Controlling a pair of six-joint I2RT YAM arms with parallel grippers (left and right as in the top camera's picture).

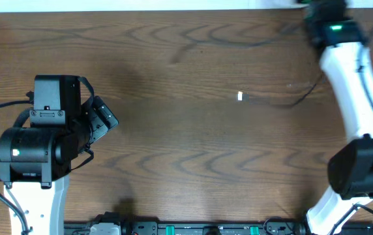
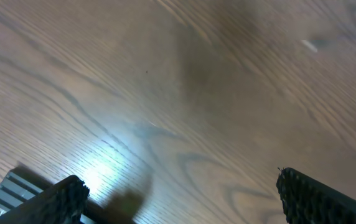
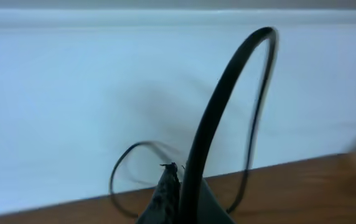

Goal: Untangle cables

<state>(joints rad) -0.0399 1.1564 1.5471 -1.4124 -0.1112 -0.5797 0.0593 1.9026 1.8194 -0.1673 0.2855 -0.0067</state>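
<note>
Our right hand (image 3: 173,186) is pinched shut on a black cable (image 3: 221,99), raised at the far edge of the counter (image 1: 173,150). We judge this lets the cord arch up so its loops hang free and can be read. A thin strand trails across the wood to a small white plug (image 1: 240,96) lying mid-counter. Our left hand (image 2: 178,205) hovers over bare wood, spread wide and holding nothing, likely ready to pin a strand.
</note>
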